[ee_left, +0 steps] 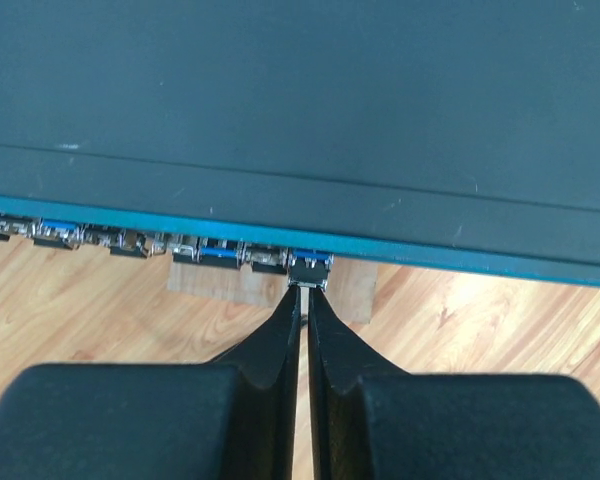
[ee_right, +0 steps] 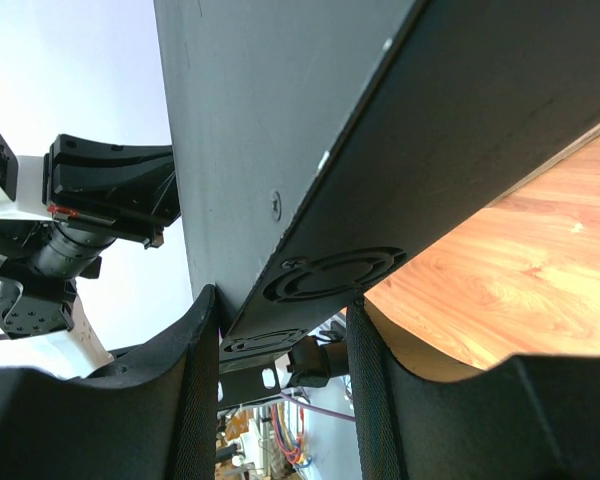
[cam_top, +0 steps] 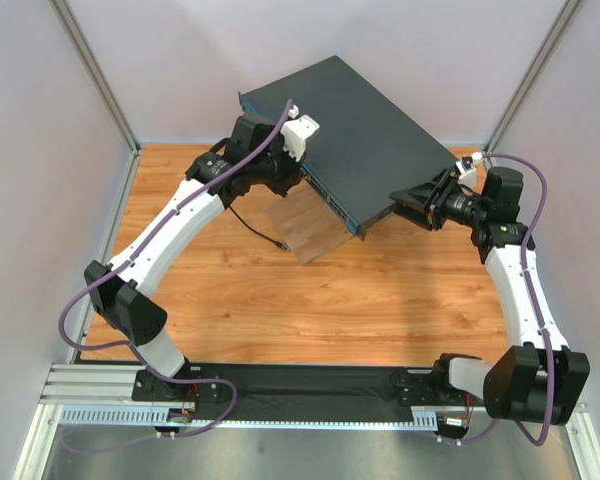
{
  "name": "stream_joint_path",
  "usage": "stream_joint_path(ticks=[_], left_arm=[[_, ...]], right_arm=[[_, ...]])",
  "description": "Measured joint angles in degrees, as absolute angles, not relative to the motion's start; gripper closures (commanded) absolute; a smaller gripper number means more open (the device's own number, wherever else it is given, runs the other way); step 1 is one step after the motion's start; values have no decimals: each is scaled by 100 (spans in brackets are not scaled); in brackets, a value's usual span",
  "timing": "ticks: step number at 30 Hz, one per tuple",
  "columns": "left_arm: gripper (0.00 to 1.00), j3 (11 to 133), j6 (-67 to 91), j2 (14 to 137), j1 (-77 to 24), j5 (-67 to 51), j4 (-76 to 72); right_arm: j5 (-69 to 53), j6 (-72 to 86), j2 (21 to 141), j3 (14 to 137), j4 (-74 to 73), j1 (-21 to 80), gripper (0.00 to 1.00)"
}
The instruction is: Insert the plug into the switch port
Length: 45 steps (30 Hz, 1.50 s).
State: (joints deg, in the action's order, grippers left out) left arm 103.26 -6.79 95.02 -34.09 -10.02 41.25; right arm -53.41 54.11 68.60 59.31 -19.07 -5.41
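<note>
The switch [cam_top: 355, 130] sits at the far middle of the table [cam_top: 330, 300], turned at an angle. Its teal front edge faces near-left and lies over a pale wooden board [cam_top: 305, 232]. The left end effector [ee_left: 305, 290] is pinched almost fully together on the rear of the small plug [ee_left: 310, 268], which is at the row of ports [ee_left: 130, 240]. The right end effector [ee_right: 280, 298] is partly open, clamping the switch's right side wall between its fingers.
</note>
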Motion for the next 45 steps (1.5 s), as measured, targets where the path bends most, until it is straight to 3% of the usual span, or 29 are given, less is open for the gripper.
stream_joint_path(ticks=[20, 32, 39, 40, 42, 45], left_arm=[[98, 10197, 51, 9596, -3376, -1066, 3750], [96, 10569, 1017, 9878, -3234, -1308, 4082], [73, 10523, 910, 9863, -3155, -1494, 4088], [65, 10405, 834, 9802, -3133, -1516, 3999], [58, 9998, 687, 9577, -3083, -1586, 3658], [32, 9227, 517, 8956, -2991, -1885, 3409]], right_arm=[[-5369, 5395, 6888, 5942, -1909, -556, 100], [-5367, 5395, 6893, 5944, -1907, -569, 100], [-5358, 5269, 6925, 6040, -2067, -569, 100], [-5365, 5227, 6934, 6062, -2104, -569, 100], [-5376, 5133, 6963, 6117, -2206, -569, 100], [-5398, 4978, 7019, 6230, -2377, -569, 91]])
